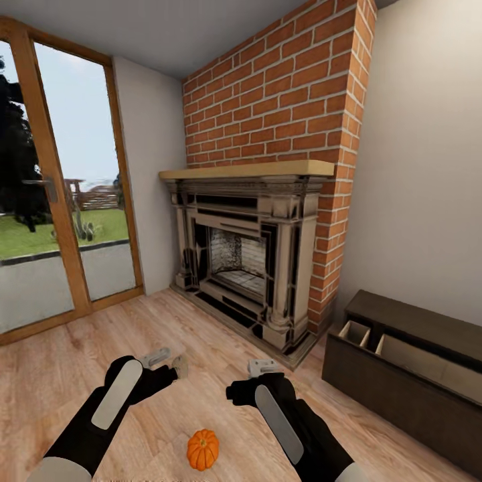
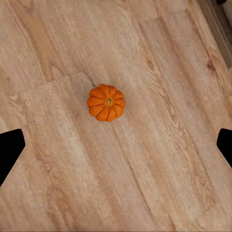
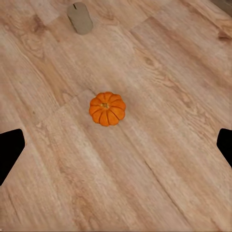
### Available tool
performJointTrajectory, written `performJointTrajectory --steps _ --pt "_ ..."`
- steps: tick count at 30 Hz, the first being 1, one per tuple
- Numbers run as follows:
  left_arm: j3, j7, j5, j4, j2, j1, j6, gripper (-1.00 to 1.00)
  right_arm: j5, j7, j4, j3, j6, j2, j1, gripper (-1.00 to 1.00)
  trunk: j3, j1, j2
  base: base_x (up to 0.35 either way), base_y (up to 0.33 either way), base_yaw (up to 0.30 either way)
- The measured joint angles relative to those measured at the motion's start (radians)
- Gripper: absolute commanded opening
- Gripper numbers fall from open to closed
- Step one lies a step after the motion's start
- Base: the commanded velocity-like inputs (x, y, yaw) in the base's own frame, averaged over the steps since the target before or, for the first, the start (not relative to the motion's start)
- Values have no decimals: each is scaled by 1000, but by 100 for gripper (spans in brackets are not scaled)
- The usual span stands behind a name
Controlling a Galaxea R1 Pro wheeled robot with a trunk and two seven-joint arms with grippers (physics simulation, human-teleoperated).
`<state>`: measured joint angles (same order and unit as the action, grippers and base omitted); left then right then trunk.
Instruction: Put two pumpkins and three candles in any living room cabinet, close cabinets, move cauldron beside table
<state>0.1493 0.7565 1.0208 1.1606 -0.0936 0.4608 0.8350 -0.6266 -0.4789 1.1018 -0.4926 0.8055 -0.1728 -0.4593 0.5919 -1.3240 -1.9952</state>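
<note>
One pumpkin (image 1: 203, 449) lay on the wooden floor (image 1: 60, 375), upright, with its stem pointing up. In the head view it sat low in the frame, between the two forearms and nearer the robot than either gripper. It touched nothing but the floor.

The left gripper (image 1: 167, 361) was held above the floor, ahead of the pumpkin and to its left. Its fingers stood apart, with nothing between them. In the left wrist view the pumpkin (image 2: 106, 102) appeared from above on bare planks, and the dark fingertips (image 2: 9, 152) sat far apart at the frame edges.

The right gripper (image 1: 264, 367) was held above the floor, ahead of the pumpkin and to its right. The right wrist view showed the pumpkin (image 3: 107, 108) from above, with the fingertips (image 3: 9, 152) spread wide and nothing held. A small grey-brown object (image 3: 80, 18) appeared over the planks beyond the pumpkin; its identity could not be determined.

The cabinet (image 1: 402, 395) stood along the right wall, beside the brick chimney (image 1: 281, 87). Its drawer (image 1: 415, 358) was pulled out, exposing pale inner walls and a divider. No contents were visible in the part shown. The fireplace (image 1: 248, 261) stood ahead of the robot, and a glazed door (image 1: 60, 194) was at the left.
</note>
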Motion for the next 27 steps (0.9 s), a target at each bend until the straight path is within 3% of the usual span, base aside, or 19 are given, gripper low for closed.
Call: performJointTrajectory --steps 9,18,19,24,27 --pt "-1 0 0 0 -1 0 0 100 0 0 0 0 0 -1 0 100 3 0 0 0 17 277" --pt "-5 -1 3 -2 -4 0 0 100 0 -3 0 0 0 -1 0 100 7 0 0 0 165 277" --pt "-13 -1 4 -2 -6 0 0 100 0 -3 0 0 0 -1 0 100 7 0 0 0 31 277" --pt "-129 -3 10 -2 -7 0 1 100 0 -3 0 0 0 1 0 100 10 0 0 0 10 277" --pt "-164 -2 11 -3 -8 0 -1 100 1 -3 0 0 0 1 0 100 5 8 14 0 1 277"
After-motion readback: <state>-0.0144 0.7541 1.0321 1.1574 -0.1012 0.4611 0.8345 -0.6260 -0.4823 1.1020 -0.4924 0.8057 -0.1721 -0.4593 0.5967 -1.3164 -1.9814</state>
